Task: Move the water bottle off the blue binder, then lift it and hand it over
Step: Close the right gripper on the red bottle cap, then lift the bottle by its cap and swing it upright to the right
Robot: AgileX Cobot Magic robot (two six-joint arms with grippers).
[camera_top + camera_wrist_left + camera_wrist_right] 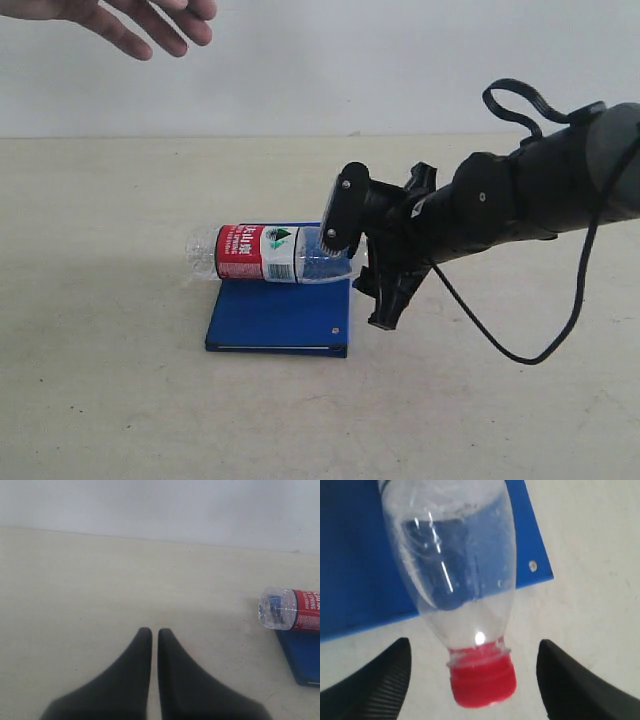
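The water bottle (265, 253) lies on its side across the far part of the blue binder (280, 315), base pointing left and past the binder's edge. My right gripper (358, 262) is open at the bottle's cap end. In the right wrist view the red cap (482, 680) sits between the two spread fingers of that gripper (474, 647), touching neither, with the binder (355, 555) under the bottle's body. My left gripper (151, 631) is shut and empty, well above bare table. From there the bottle's base (287, 609) and a corner of the binder (305, 655) show off to one side.
A person's open hand (140, 22) hovers at the top left, above the far table edge. The beige table (120, 380) stretches around the binder. A black cable (500, 345) loops down from the right arm.
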